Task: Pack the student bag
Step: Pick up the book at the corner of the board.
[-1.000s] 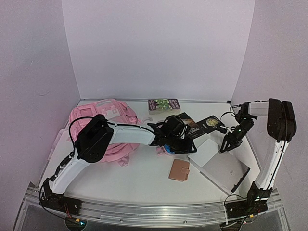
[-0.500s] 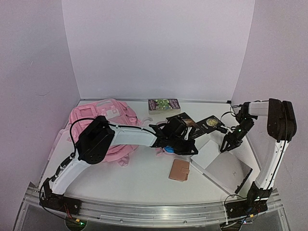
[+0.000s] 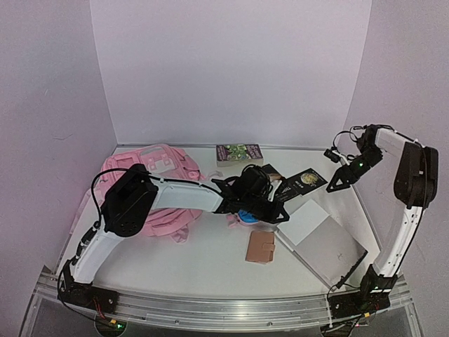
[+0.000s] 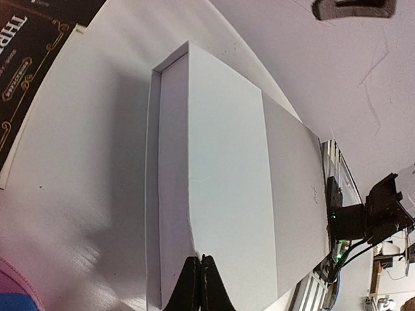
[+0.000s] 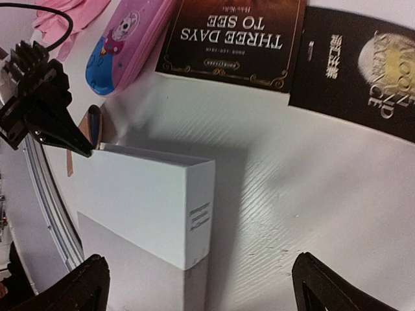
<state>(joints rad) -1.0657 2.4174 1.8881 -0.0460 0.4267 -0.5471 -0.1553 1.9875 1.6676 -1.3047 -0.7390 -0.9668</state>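
The student bag (image 3: 167, 163), pink and slumped flat, lies well to the left of the white box (image 3: 319, 239), past the left arm.

The white box carries a small printed label on its narrow side, too fine to read.

Just behind the box lies a black book (image 5: 230, 39) titled "THREE DAYS TO SEE" in white. To that book's right, also behind the box, is a second black book (image 5: 363, 71) with gold lettering, which reads "MOON AND SIXPENCE".

Further behind the box, by the back wall, is a green-covered book (image 3: 239, 154).

A pink pencil case (image 5: 126, 42) with a blue cartoon patch sits behind and to the left of the box.

A brown wallet (image 3: 261, 247) lies just to the box's left.

The left gripper (image 4: 198, 285) has its fingers pressed together, tips at the box's edge. The right gripper (image 5: 207, 288) hangs above the box, spread wide and holding nothing.
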